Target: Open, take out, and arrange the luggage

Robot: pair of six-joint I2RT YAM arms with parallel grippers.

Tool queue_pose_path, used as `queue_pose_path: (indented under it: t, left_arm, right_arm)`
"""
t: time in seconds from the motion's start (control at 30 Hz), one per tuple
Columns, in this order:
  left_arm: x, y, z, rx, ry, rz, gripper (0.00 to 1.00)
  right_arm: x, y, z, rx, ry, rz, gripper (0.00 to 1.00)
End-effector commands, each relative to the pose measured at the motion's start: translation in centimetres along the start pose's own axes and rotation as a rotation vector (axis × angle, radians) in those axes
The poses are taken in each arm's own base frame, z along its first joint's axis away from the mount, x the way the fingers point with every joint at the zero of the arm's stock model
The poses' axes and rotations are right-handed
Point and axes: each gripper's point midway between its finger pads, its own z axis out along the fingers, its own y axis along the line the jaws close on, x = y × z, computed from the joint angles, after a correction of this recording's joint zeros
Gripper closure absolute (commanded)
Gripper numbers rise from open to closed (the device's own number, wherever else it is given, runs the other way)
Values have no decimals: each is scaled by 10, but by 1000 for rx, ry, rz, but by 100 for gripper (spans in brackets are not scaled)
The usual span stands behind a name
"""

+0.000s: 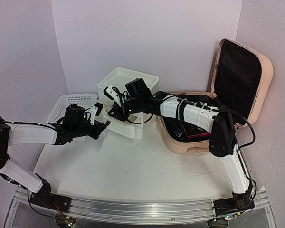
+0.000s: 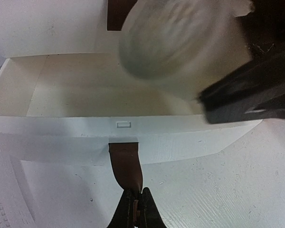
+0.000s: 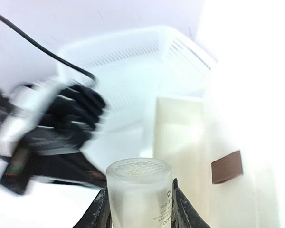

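Observation:
The peach-pink luggage [image 1: 183,145] lies open at the right of the table, its lid [image 1: 242,71] upright and showing black lining, with a red and black item [image 1: 192,130] inside. My right gripper [image 3: 140,202] is shut on a frosted translucent bottle [image 3: 140,190] and holds it over the pulled-out drawer [image 2: 99,95] of the white drawer box [image 1: 128,78]. The bottle shows blurred in the left wrist view [image 2: 175,42]. My left gripper [image 2: 133,204] is shut on the drawer's brown pull strap [image 2: 127,161], just in front of the drawer.
A white mesh basket [image 1: 71,107] stands at the back left, also in the right wrist view [image 3: 133,61]. The two grippers [image 1: 104,124] [image 1: 118,111] are close together at the drawer. A second brown strap [image 3: 226,167] shows on the box.

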Motion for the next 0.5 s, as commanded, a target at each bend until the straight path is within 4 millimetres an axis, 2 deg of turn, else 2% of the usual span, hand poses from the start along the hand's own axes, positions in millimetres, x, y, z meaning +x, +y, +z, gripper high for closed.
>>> queue_pose_path:
  t: [0.0,0.13,0.3,0.47]
  left_arm:
    - [-11,-4,-6,12,-40,4,100]
    - [-11,-5,-8,18,-43,2,100]
    - [-13,-4,-9,8,-49,8,100]
    - [-13,-4,-7,13,-45,6,100]
  right_arm:
    - [-15,-23,7,141,-7,-136,88]
    - [4,-32,20,188,50,-188,86]
    - [34,-29,35,171,112,-183,83]
    - [44,-30,42,175,129,-147,72]
